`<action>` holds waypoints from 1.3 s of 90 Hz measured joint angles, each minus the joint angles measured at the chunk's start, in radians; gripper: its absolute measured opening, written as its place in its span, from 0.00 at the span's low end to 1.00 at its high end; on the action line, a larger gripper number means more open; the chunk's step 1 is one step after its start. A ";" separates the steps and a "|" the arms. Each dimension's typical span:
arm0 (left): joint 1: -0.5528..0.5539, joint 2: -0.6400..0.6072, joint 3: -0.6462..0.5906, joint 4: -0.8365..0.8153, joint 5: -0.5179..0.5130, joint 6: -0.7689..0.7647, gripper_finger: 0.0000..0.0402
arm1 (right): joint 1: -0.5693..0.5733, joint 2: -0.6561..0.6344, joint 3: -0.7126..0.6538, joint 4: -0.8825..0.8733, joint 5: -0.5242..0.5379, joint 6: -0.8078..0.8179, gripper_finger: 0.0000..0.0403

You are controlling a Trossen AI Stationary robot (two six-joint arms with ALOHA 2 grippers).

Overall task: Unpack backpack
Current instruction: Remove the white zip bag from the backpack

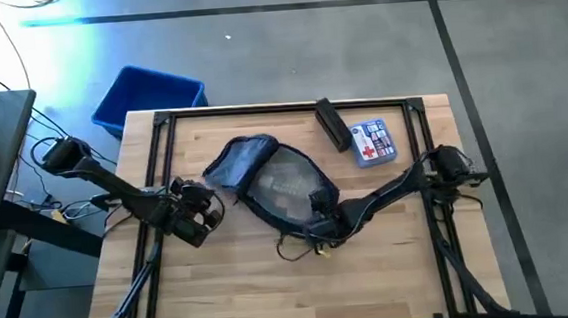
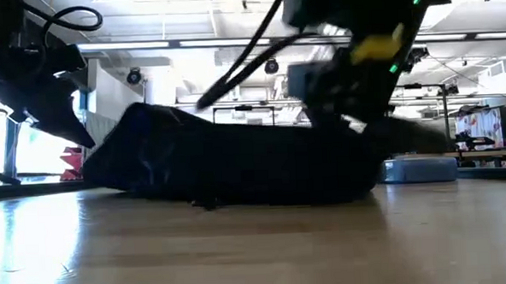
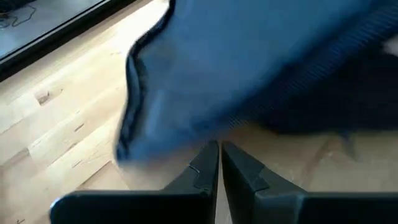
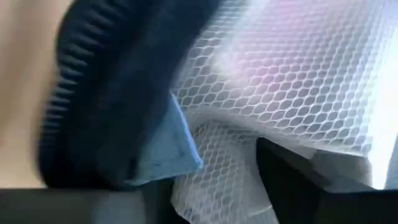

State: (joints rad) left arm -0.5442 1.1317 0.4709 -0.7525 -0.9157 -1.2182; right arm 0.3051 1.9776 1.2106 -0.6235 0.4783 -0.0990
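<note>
High view: one backpack (image 1: 270,180) on the counter (image 1: 391,262), one black case (image 1: 333,123), one first-aid pouch (image 1: 373,141). Left tool (image 3: 219,163) closed, empty; right tool (image 1: 320,217) in backpack, grip unclear.

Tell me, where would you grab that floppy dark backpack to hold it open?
Probably the raised fabric edge of the backpack on its left side, coming in low from the left. That lip stands clear of the table, nearest the left gripper, while the right gripper is at the opening.

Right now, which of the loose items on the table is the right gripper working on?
The backpack, the big dark navy soft bag mid-table. The right gripper is at its near edge; the black case and white first-aid pouch lie untouched by the far edge.
</note>
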 joint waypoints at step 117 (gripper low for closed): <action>-0.161 0.437 0.212 0.558 -0.085 0.466 0.00 | 0.059 -0.022 -0.003 1.377 0.397 -0.040 0.00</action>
State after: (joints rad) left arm -0.7056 1.5687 0.6834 -0.1941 -1.0009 -0.7526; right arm 0.3641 1.9553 1.2076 0.7534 0.8753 -0.1392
